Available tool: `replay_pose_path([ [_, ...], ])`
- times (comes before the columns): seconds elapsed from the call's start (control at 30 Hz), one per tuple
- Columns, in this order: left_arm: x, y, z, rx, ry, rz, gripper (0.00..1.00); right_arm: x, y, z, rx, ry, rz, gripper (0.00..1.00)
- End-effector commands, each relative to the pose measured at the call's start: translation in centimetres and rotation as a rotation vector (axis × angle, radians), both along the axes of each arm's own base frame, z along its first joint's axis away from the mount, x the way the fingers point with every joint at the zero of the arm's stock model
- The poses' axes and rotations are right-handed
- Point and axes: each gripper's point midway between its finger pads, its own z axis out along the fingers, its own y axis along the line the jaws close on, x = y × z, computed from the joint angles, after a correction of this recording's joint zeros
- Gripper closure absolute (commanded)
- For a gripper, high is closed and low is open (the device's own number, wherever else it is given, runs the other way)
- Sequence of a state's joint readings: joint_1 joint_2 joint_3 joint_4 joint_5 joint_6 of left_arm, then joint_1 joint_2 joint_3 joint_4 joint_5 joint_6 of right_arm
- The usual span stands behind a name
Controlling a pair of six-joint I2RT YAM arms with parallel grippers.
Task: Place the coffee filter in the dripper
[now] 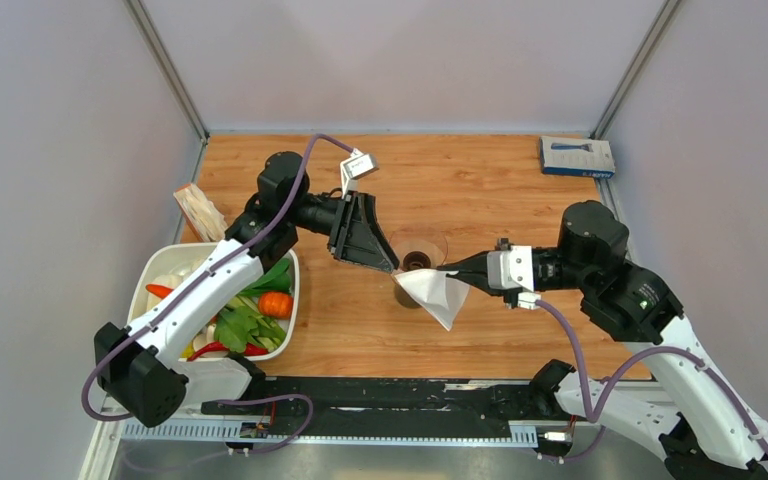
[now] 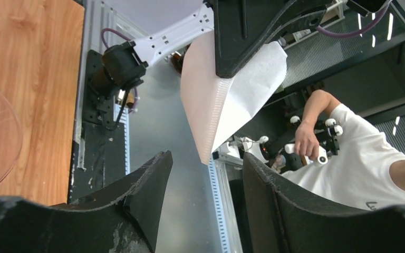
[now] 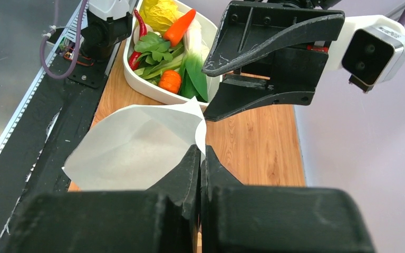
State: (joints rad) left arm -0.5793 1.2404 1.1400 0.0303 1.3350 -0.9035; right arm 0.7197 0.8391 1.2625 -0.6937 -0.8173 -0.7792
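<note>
The right gripper [image 1: 452, 272] is clamped on the edge of the white coffee filter [image 1: 438, 296], holding it in the air just in front of the clear dripper [image 1: 422, 243]; the left gripper [image 1: 393, 268] gapes beside the filter's corner, gripping nothing

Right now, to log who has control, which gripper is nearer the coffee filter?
Right. The right gripper is shut on the coffee filter at its edge; the left gripper stands open just beside its corner.
</note>
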Motion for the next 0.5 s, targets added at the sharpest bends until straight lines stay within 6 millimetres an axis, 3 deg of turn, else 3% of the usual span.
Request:
replay_pose_path([
  [0.0, 0.41, 0.13, 2.02, -0.058, -0.116, 0.071, 0.38, 0.04, 0.0, 1.21, 0.045, -0.023, -0.015, 1.0],
  [0.3, 0.04, -0.61, 1.82, -0.066, -0.148, 0.074, 0.38, 0.3, 0.48, 1.51, 0.062, 0.015, -0.017, 1.0],
  [0.47, -0.36, -0.69, 1.38, -0.058, -0.138, 0.057, 0.52, 0.47, 0.52, 1.63, 0.063, 0.021, -0.025, 1.0],
])
